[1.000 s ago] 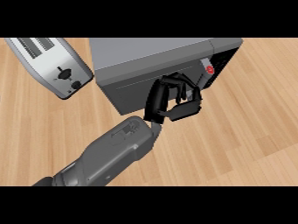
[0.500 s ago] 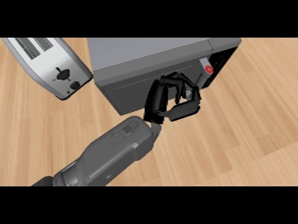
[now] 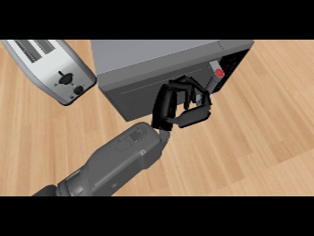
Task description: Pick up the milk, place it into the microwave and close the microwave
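Although the milk shows nowhere in the head view, it may already sit inside the microwave (image 3: 156,60), hidden by its grey body; I cannot tell. The door appears shut, with a dark control panel at the right by the red button (image 3: 219,73). The left hand (image 3: 179,108) rests against the door front, fingers curled, holding nothing visible. Closing seems done. A toaster (image 3: 50,69) stands on the bench (image 3: 268,120) beside it.

A light wooden counter (image 3: 268,120) bears a silver toaster (image 3: 54,69) at left.
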Controlling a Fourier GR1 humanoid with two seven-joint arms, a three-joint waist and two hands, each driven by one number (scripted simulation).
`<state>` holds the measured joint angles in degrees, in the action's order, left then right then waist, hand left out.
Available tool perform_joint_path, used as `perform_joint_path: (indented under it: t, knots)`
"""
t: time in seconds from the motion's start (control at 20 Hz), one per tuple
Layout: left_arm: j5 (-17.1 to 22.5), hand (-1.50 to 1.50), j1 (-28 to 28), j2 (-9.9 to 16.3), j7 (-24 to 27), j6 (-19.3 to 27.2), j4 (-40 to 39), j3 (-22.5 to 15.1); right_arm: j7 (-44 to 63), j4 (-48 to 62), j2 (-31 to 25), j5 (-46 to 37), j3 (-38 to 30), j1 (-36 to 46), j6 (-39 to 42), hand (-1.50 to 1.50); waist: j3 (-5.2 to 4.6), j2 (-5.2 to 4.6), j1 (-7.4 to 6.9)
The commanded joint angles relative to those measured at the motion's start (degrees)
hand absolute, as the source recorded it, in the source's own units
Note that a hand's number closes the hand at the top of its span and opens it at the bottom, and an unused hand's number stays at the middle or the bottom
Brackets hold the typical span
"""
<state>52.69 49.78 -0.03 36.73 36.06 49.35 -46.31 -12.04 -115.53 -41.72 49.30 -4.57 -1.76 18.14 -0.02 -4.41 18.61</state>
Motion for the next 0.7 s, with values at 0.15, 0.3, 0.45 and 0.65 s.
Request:
perform_joint_path:
  t: [0.15, 0.3, 0.45, 0.65]
  knots:
    - [2.1, 1.50, 4.8, 0.0, -0.2, -1.2, -6.0, 2.9, 0.9, 0.1, -0.8, 2.0, -1.2, 0.8, -0.1, -1.50, -0.07, -0.94, 0.37]
    - [3.0, 1.50, 4.4, 0.0, 0.4, -1.7, -5.9, 2.0, 1.2, 0.0, -1.1, 2.9, -0.7, 1.1, 1.1, -1.50, -0.02, -1.25, 0.31]
    - [3.5, 1.50, 4.3, 0.0, 1.2, -1.4, -6.3, 1.8, 1.5, -1.2, -2.2, 3.8, -0.7, 1.6, 2.9, -1.50, -0.03, -1.04, 0.74]
    - [4.4, 1.50, 5.0, 0.0, 1.7, -1.4, -6.1, 1.2, 2.4, -1.5, -2.7, 5.7, -0.1, 2.1, 4.0, -1.50, -0.05, -1.14, 0.54]
